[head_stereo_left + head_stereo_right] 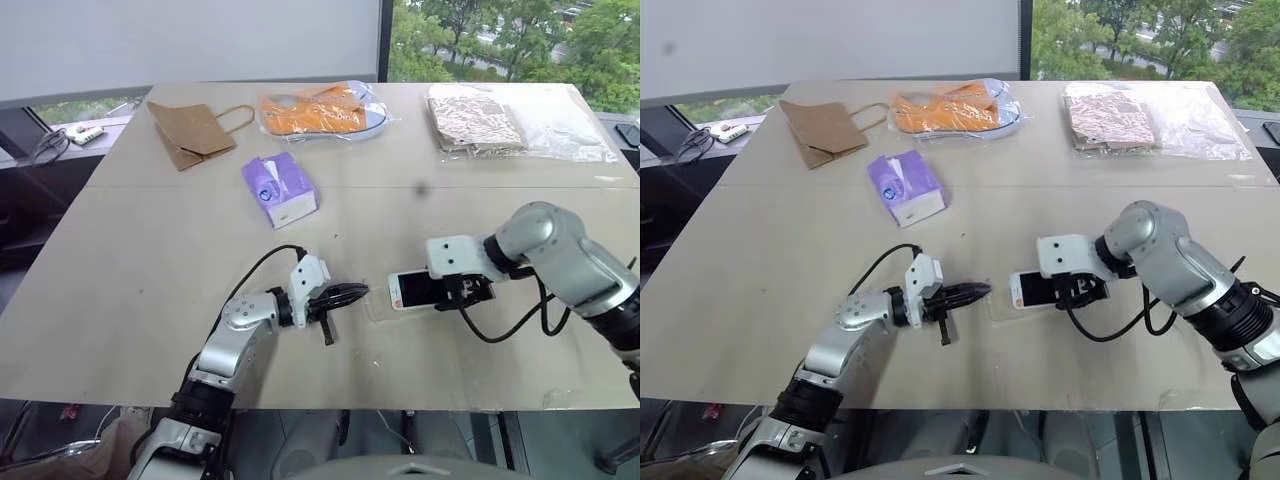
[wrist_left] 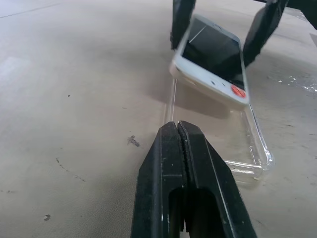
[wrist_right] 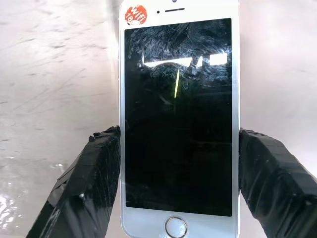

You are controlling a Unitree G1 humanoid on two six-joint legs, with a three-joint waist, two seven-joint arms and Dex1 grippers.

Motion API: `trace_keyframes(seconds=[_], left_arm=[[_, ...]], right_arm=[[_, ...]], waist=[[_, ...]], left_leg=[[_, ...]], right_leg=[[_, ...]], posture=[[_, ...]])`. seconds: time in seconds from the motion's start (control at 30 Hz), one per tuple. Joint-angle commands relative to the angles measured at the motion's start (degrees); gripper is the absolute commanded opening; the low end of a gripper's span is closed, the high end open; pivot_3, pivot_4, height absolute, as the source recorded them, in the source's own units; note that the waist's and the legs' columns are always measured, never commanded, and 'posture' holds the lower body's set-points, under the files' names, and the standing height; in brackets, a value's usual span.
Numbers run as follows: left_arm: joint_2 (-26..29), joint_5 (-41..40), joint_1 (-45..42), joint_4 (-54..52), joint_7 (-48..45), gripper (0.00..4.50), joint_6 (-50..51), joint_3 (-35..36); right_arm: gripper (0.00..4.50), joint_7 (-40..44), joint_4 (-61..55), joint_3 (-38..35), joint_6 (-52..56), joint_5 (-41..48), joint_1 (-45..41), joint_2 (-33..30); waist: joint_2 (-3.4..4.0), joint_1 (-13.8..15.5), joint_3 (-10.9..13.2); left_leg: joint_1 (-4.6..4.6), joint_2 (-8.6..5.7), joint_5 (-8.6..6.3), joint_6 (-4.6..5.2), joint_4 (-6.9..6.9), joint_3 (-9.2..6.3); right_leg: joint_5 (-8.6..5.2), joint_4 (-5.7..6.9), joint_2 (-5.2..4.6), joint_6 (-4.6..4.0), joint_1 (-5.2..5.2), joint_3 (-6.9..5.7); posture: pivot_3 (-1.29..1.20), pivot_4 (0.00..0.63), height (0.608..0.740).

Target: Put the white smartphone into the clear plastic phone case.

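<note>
Two grippers at work near the lower middle of the head view. The right gripper [image 1: 440,292] has the white smartphone [image 1: 414,290] pinched across its long edges, screen up, one black finger [image 3: 84,183] on each side, and the phone hangs tilted over the table [image 1: 150,250]. Beneath its lowered end lies the clear plastic phone case [image 2: 233,144], flat on the tabletop just left of the phone and barely visible but for its glossy rim. The left gripper [image 1: 345,296] has its fingers pressed fully together, holding nothing, its tip right at the case's near edge; whether it actually touches, I cannot tell.

The phone looks rigid and slick, glass face and smooth sides, so a grip across the long edges near the middle seems the safe one. The case looks light and springy; it will likely skate unless pinned at a rim or corner. Pressing the phone in corner-first should need some firmness.
</note>
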Motion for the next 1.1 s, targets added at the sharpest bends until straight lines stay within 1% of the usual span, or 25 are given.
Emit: trace_keyframes(seconds=[0.03, 0.23, 0.3, 0.33, 0.37, 0.5, 0.63, 0.7, 0.73, 0.77, 0.83, 0.87, 0.9, 0.93, 0.97, 1.03, 1.1], left_arm=[[0.01, 1.60, 0.72, 3.60, -0.14, 0.00, 0.04, -0.89], [0.02, 1.60, -0.10, 4.91, -0.56, 0.00, -0.44, -0.64], [0.00, 1.66, 0.04, 4.94, -0.62, 0.00, -0.62, -0.62], [0.01, 1.69, 0.12, 4.94, -0.62, 0.00, -0.71, -0.60], [0.03, 1.72, 0.19, 4.95, -0.61, 0.00, -0.79, -0.58], [0.03, 1.88, 0.38, 4.78, -0.38, 0.00, -0.92, -0.65], [-0.07, 1.95, 0.56, 4.57, -0.02, 0.00, -0.88, -0.63], [-0.12, 1.98, 0.65, 4.61, 0.11, 0.00, -0.95, -0.59], [-0.13, 2.02, 0.63, 4.66, 0.14, 0.00, -0.99, -0.59], [-0.10, 2.03, 0.68, 4.64, 0.13, 0.00, -1.01, -0.60], [0.12, 1.91, 0.77, 4.14, 0.13, 0.00, -0.77, -0.57], [0.25, 1.82, 0.73, 3.82, 0.12, 0.00, -0.54, -0.55], [0.36, 1.73, 0.60, 3.49, 0.12, 0.00, -0.23, -0.51], [0.47, 1.67, 0.46, 3.17, 0.11, 0.00, 0.06, -0.48], [0.54, 1.62, 0.30, 2.97, 0.12, 0.00, 0.34, -0.45], [0.69, 1.50, 0.11, 2.41, 0.16, 0.00, 0.90, -0.39], [0.85, 1.39, 0.02, 1.77, 0.20, 0.00, 1.50, -0.30]], right_arm=[[2.98, 1.52, -1.76, -0.14, -1.80, -0.96, -0.18, -1.07], [2.98, 1.78, -0.80, 0.16, -2.52, -1.38, -0.43, -0.52], [4.00, 1.58, -0.27, 0.00, -2.76, -1.26, -0.43, -0.10], [4.29, 1.21, -0.14, -0.31, -2.85, -1.17, -0.39, 0.14], [4.41, 0.14, -0.09, -0.96, -2.97, -1.24, -0.29, 0.55], [4.41, -2.58, -1.41, -4.38, -0.85, 0.04, -0.11, 1.28], [4.41, -3.53, -5.83, -10.66, 4.13, 5.31, 0.47, 1.15], [4.41, -5.33, -8.14, -14.63, 7.25, 8.79, 2.02, 2.41], [3.91, -6.56, -8.70, -16.02, 8.24, 9.91, 2.68, 3.18], [3.65, -8.02, -8.96, -16.99, 9.02, 10.61, 3.45, 4.08], [2.76, -9.41, -9.29, -17.31, 8.92, 11.04, 5.14, 4.39], [2.42, -10.69, -9.18, -17.62, 9.15, 11.31, 5.68, 5.17], [1.98, -12.81, -8.37, -17.71, 9.74, 11.09, 5.65, 6.45], [1.52, -15.00, -7.06, -17.18, 8.99, 9.96, 5.52, 7.41], [0.94, -16.91, -5.70, -16.45, 7.79, 8.57, 5.34, 8.04], [0.03, -21.29, -2.13, -14.72, 5.21, 5.22, 5.07, 9.54], [0.03, -23.46, 0.91, -12.87, 2.55, 3.13, 5.36, 10.73]], waist=[[0.07, -0.03, -0.05], [0.13, 0.00, -0.09], [0.13, 0.00, -0.10], [0.13, -0.02, -0.10], [0.14, -0.03, -0.10], [0.14, -0.02, -0.10], [0.15, -0.02, -0.11], [0.15, 0.05, -0.12], [0.15, 0.07, -0.13], [0.15, 0.09, -0.14], [0.17, 0.11, -0.15], [0.16, 0.11, -0.15], [0.16, 0.06, -0.15], [0.18, -0.11, -0.15], [0.18, -0.18, -0.15], [0.18, -0.23, -0.15], [0.17, -0.30, -0.15]], left_leg=[[0.00, 0.00, 0.00, 0.00, 0.00, 0.00], [0.04, 0.00, 0.00, 0.00, 0.01, 0.00], [0.05, 0.00, 0.00, 0.00, 0.01, 0.00], [0.06, 0.00, 0.00, 0.00, 0.01, -0.01], [0.10, 0.00, 0.00, 0.00, 0.01, -0.01], [0.11, 0.00, 0.00, 0.00, 0.01, -0.01], [0.11, -0.01, 0.00, 0.00, 0.01, -0.01], [0.11, -0.01, 0.00, 0.00, 0.00, -0.04], [0.12, -0.01, 0.00, 0.00, 0.00, -0.05], [0.12, 0.00, 0.00, 0.00, 0.00, -0.05], [0.19, 0.00, 0.00, 0.00, 0.01, -0.02], [0.20, 0.00, 0.00, 0.00, 0.01, -0.02], [0.20, -0.01, 0.00, 0.00, 0.00, -0.02], [0.21, 0.00, 0.00, 0.00, 0.00, -0.01], [0.24, 0.00, 0.00, 0.00, 0.00, 0.02], [0.25, -0.01, 0.00, 0.00, 0.00, 0.03], [0.27, -0.01, 0.00, 0.00, 0.01, 0.04]], right_leg=[[0.00, 0.00, 0.00, 0.00, 0.00, 0.00], [0.00, 0.03, 0.01, 0.00, 0.03, -0.01], [0.00, 0.03, 0.01, 0.00, 0.04, -0.01], [0.00, 0.03, 0.01, 0.00, 0.06, -0.01], [0.00, 0.04, 0.01, 0.00, 0.08, -0.01], [0.00, 0.06, 0.01, 0.00, 0.09, -0.01], [0.00, 0.07, 0.00, 0.00, 0.09, 0.00], [0.00, 0.07, 0.00, 0.00, 0.09, -0.02], [0.00, 0.07, 0.00, 0.00, 0.09, -0.02], [0.00, 0.07, 0.00, 0.00, 0.10, -0.02], [0.00, 0.07, -0.01, 0.00, 0.16, 0.01], [0.00, 0.07, 0.00, 0.00, 0.17, 0.01], [0.00, 0.07, 0.00, 0.00, 0.17, 0.01], [0.00, 0.07, 0.00, 0.00, 0.18, 0.02], [0.00, 0.11, 0.00, 0.00, 0.17, 0.06], [0.00, 0.15, 0.00, 0.00, 0.17, 0.07], [0.00, 0.15, 0.01, 0.00, 0.17, 0.07]], posture=[[0.00, 0.150, 0.740], [0.00, 0.150, 0.740], [0.00, 0.150, 0.740], [0.00, 0.150, 0.740], [0.00, 0.150, 0.740], [0.00, 0.150, 0.740], [0.00, 0.150, 0.740], [0.00, 0.150, 0.740], [0.00, 0.150, 0.740], [0.00, 0.150, 0.740], [0.00, 0.150, 0.740], [0.00, 0.150, 0.740], [0.00, 0.150, 0.740], [0.00, 0.150, 0.740], [0.00, 0.150, 0.740], [0.00, 0.150, 0.740], [0.00, 0.150, 0.740]])
